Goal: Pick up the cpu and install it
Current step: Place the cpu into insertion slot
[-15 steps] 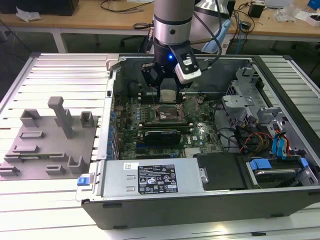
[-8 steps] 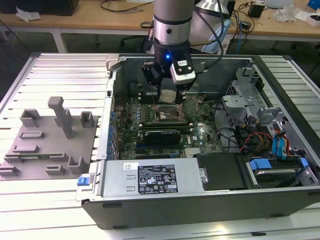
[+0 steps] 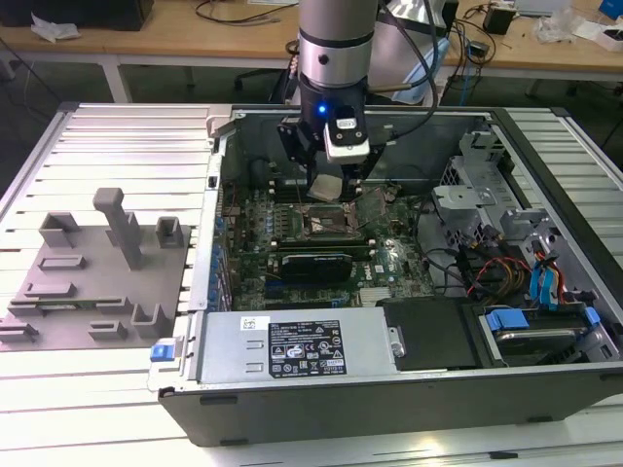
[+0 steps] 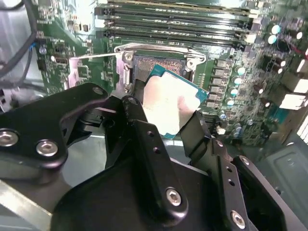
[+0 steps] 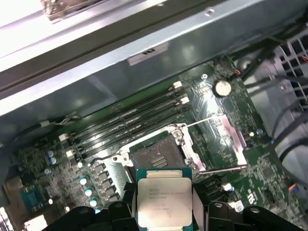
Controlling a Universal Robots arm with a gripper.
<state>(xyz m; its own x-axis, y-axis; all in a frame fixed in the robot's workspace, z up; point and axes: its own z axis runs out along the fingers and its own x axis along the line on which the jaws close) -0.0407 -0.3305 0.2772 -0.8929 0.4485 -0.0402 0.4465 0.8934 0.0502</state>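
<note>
Flat square silver-grey metal-topped cpu [image 5: 164, 201], green-rimmed | clamped between fingers of matte black gripper [image 4: 166, 109] | over open black socket [image 5: 156, 153], exterior view's upper centre

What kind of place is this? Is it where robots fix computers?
Probably a robotics lab or workshop. A robot arm has its gripper holding the cpu over the motherboard of an open computer case, and wooden workbenches with cables stand behind.

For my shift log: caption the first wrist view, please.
Gripper holding the cpu by two edges, poised close to the open socket on the motherboard.
</note>
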